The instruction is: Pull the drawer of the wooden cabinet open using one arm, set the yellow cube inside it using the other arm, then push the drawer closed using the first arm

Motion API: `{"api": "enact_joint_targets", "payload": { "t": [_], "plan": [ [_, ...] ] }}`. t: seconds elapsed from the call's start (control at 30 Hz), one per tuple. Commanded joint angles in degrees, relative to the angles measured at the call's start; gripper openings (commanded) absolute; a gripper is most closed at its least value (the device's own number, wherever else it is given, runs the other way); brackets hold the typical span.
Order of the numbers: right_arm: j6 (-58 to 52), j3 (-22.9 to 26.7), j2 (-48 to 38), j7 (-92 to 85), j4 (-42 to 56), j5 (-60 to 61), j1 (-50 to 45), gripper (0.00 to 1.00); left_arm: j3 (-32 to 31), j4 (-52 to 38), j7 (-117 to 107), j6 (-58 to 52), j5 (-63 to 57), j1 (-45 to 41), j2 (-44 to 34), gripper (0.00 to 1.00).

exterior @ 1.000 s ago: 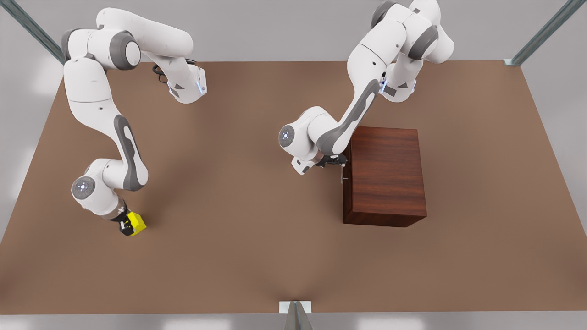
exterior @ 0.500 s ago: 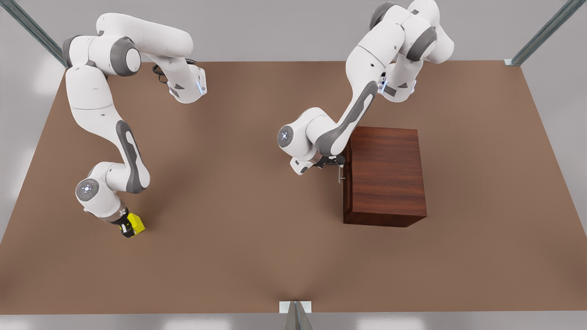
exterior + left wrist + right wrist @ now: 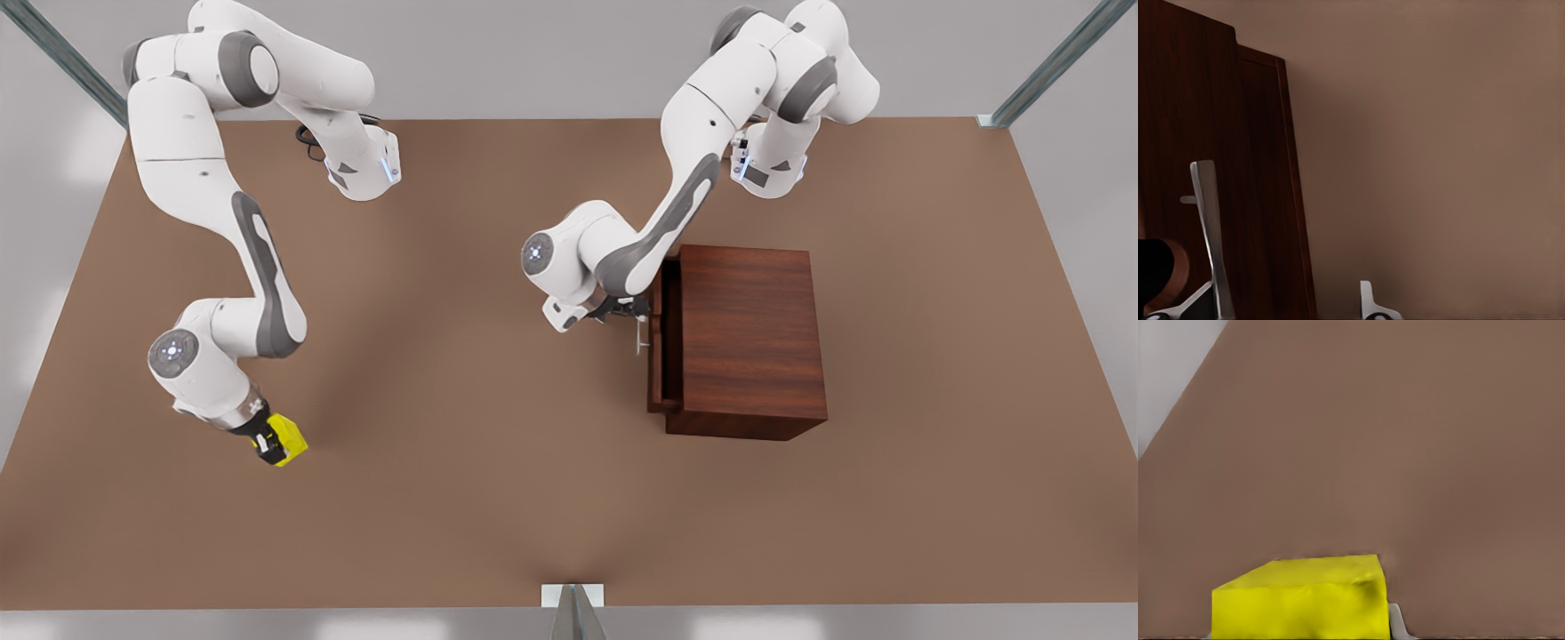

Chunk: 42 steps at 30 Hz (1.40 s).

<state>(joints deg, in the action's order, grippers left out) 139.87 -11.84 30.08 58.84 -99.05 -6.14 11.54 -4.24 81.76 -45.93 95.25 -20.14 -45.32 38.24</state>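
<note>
front view: the left tool (image 3: pixel 633 313) hooks the handle (image 3: pixel 640 336) of the drawer (image 3: pixel 656 338), slightly out of the wooden cabinet (image 3: pixel 747 342); rigid, it should slide stiffly.

right wrist view: the right tool (image 3: pixel 1298 633) grips the yellow cube (image 3: pixel 1301 600), probably light and hard, by opposite faces.

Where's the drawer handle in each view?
Front view: the silver handle stands off the drawer front, at the left claw, on the cabinet's front-view left.
Left wrist view: handle is the pale bar before the drawer front.
Right wrist view: not in it.
Shared landmark: the brown table.
</note>
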Motion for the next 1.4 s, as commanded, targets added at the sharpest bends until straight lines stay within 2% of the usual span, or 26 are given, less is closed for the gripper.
{"api": "enact_joint_targets", "payload": {
  "t": [0.0, 0.1, 0.17, 1.37],
  "plan": [
    [-11.0, -2.2, -0.4, 18.4, 2.3, -0.5, 0.0, 0.6, -0.1, -0.6, -1.2, -0.5, 0.5, 0.0, 0.0, 1.0],
    [-15.2, -7.6, -0.4, 27.4, 5.9, -0.5, 0.1, 0.6, -0.4, -0.6, -1.4, -0.5, 0.6, 0.0, 0.0, 1.0],
    [-16.7, -8.9, -0.4, 29.0, 6.9, -0.5, 0.0, 0.6, -0.4, -0.6, -1.4, -0.5, 0.6, -0.3, 0.0, 1.0],
    [-16.7, -15.3, -0.6, 38.2, 7.6, -0.6, 0.1, 0.59, -0.5, -5.3, -3.9, -2.9, 3.0, -2.6, 1.8, 1.0]
  ]
}}
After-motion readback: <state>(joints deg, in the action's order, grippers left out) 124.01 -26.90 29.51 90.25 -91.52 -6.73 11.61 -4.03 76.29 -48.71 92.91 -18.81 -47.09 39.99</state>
